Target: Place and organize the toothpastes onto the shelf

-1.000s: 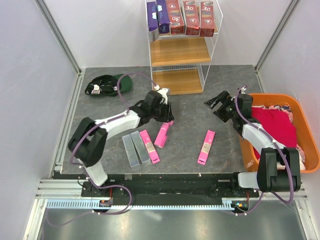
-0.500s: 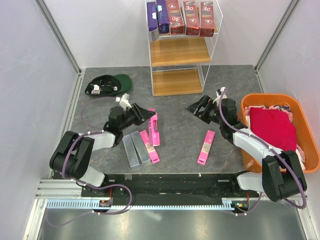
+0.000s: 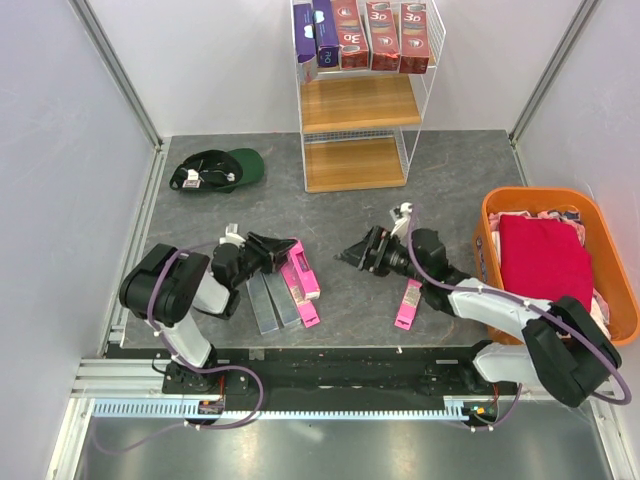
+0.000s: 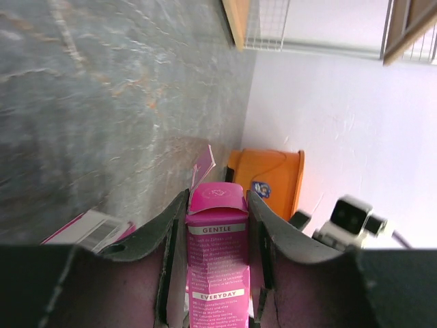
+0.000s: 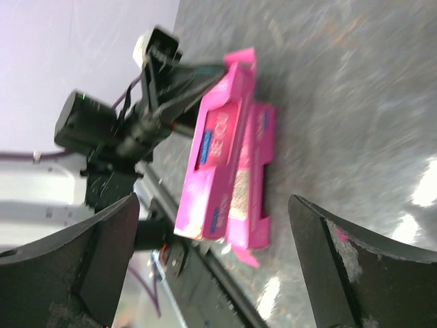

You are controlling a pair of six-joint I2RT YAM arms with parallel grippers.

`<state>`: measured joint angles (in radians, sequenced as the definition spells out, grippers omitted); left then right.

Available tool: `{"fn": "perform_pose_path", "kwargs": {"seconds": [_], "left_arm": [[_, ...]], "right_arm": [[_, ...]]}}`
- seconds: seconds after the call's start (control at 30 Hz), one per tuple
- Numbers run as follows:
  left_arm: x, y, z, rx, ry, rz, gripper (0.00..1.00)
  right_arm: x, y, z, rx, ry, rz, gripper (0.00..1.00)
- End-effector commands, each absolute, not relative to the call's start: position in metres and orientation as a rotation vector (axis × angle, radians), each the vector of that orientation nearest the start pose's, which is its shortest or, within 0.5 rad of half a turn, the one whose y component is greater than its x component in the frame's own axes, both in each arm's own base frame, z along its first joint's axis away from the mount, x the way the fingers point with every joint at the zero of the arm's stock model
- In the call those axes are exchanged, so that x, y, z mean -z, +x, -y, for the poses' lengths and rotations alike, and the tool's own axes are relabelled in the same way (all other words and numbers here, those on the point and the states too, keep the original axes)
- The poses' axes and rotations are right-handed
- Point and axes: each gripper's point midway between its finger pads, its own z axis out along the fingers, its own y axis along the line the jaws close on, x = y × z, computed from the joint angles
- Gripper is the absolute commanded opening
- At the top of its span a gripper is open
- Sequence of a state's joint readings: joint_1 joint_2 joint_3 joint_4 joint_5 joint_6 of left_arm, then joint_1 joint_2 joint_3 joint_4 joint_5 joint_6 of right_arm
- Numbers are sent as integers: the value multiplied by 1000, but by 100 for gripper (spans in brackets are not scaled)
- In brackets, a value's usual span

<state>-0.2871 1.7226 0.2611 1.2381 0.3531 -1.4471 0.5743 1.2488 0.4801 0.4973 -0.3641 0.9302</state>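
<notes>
My left gripper (image 3: 272, 250) is shut on a bright pink toothpaste carton (image 3: 298, 262), held low over the table; in the left wrist view the carton (image 4: 218, 253) sits between both fingers. A second pink carton (image 3: 303, 303) and two silver-grey cartons (image 3: 270, 300) lie beside it. A third pink carton (image 3: 410, 303) lies by my right arm. My right gripper (image 3: 357, 256) is open and empty, facing the held carton (image 5: 217, 154). The shelf (image 3: 355, 100) stands at the back, with purple (image 3: 318, 35) and dark red cartons (image 3: 385, 35) upright on its top board.
A green cap (image 3: 215, 170) lies at the back left. An orange basket (image 3: 545, 195) with red cloth stands at the right, and shows in the left wrist view (image 4: 273, 171). White walls close in the sides.
My left arm has drawn back toward the near left with the pink carton in its jaws. My right arm has swung left toward the middle, jaws open.
</notes>
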Motion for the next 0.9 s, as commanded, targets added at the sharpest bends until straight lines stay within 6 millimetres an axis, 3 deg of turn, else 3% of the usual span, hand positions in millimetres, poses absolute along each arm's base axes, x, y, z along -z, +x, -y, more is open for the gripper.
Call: {"fn": "perform_pose_path", "kwargs": {"seconds": [0.0,0.27,0.57,0.87], "left_arm": [[-187,326,182,1649,-712,-1420,4],[-193,323,175,1623,-703,-1389,3],[-201,319,172,1614,-674,-1365,2],[-213,314,171,1634,-655,-1336,2]], "right_arm": [[-153,236,-306,-1468,81,-2031,98],[-144,193,-350,-1730,134,-2105,98],[-146,183,-370,-1863,192,-2073,96],[-151,192,-376,-1939,253,-1989,66]]}}
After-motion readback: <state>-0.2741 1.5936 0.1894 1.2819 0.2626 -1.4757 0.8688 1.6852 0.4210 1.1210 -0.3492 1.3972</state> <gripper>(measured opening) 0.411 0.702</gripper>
